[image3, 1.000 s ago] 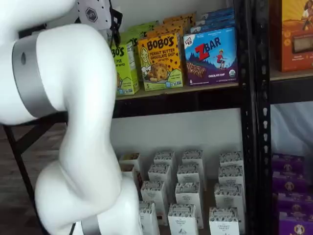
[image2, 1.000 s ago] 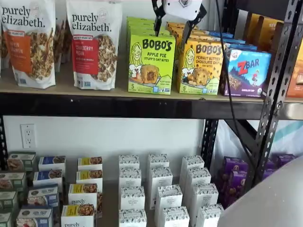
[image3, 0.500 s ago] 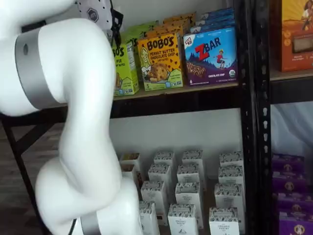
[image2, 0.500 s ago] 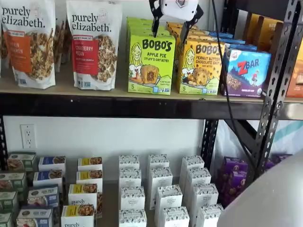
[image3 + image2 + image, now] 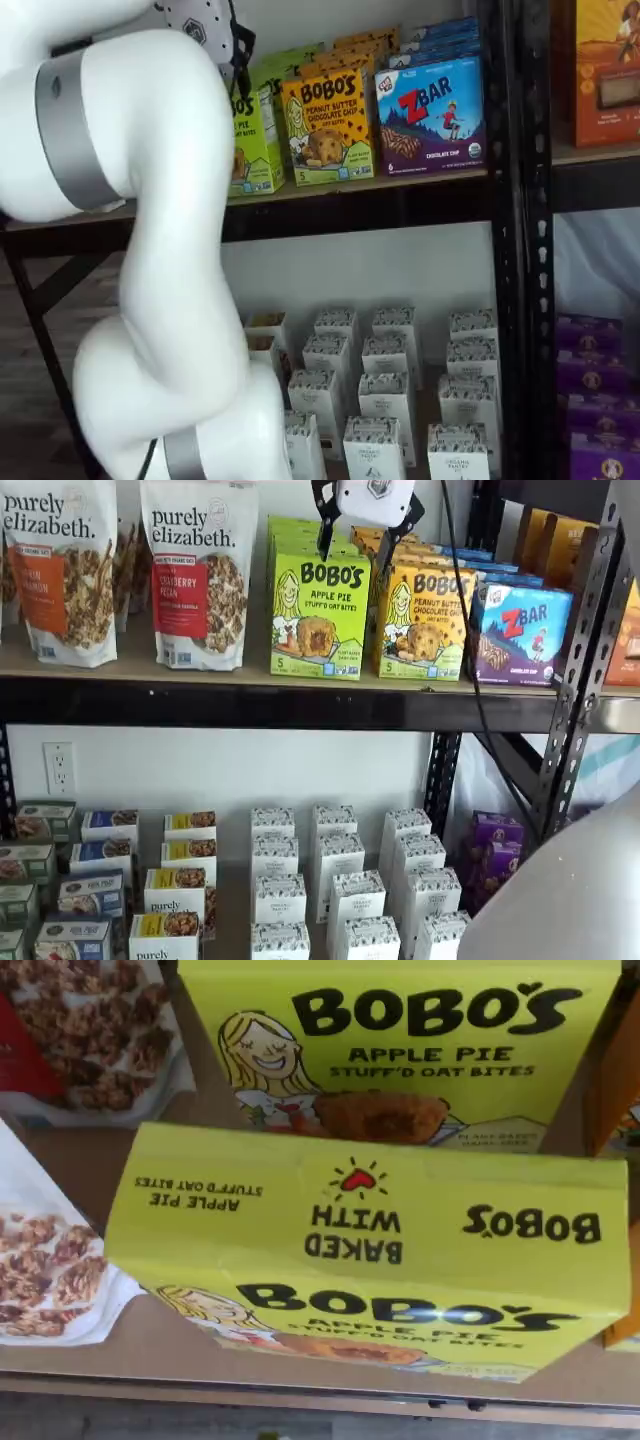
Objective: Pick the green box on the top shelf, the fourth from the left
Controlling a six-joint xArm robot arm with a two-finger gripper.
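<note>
The green box stands upright at the front of a row of like cartons on the top shelf. My gripper hangs from the top edge just above it, open, one black finger over the middle of its top and one over its right side. In a shelf view the white arm hides most of the green box, and only one black finger shows. The wrist view shows the green box from above, lid and front face, with a second green carton behind it. The fingers are not in the wrist view.
A purely elizabeth bag stands close on the left, a yellow-orange Bobo's carton close on the right, then a blue ZBar carton. A black upright and a cable are at the right. Small white cartons fill the lower shelf.
My gripper has shifted a little to the left. The boxes have not moved.
</note>
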